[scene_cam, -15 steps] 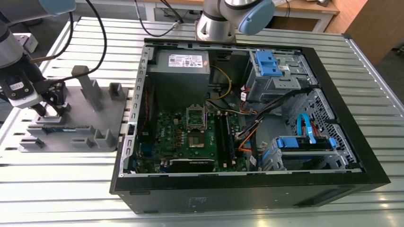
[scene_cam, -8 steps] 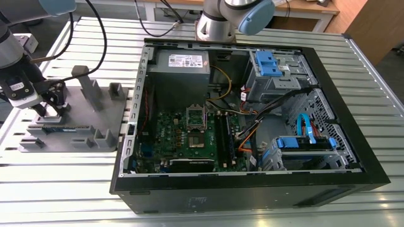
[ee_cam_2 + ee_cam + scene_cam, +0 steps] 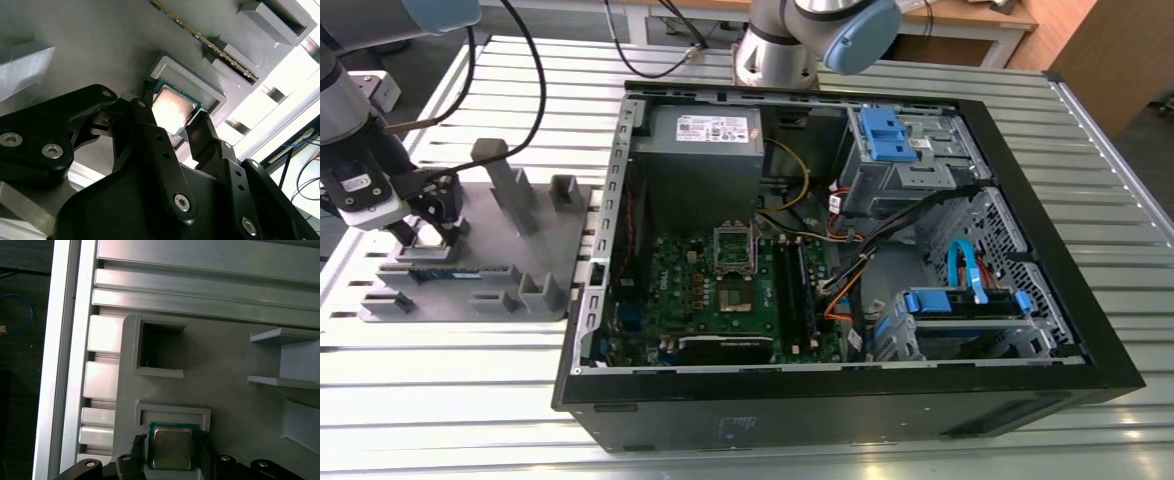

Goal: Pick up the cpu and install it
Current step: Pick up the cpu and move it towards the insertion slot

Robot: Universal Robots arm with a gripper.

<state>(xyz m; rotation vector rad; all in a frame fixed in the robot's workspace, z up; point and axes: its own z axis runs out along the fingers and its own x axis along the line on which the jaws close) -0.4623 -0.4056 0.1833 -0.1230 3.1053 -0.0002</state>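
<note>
We count one cpu [image 3: 171,449], lying in its pocket in one grey tray [image 3: 235,405], near one memory stick [image 3: 200,37]. The gripper [image 3: 171,441] has its two fingers [image 3: 200,132] spread, one on either side of the cpu, with no visible pinch.

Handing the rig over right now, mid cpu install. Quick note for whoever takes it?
Gripper: down at the grey fixture tray on the exterior view's left, straddling the cpu. It is not gripping the cpu.
Cpu: lies flat in its tray pocket, metal top up, in both wrist views.
Done: approach to the cpu. It is not lifted.
Left: the pick, the carry to the motherboard in the open computer case, and the install.
</note>
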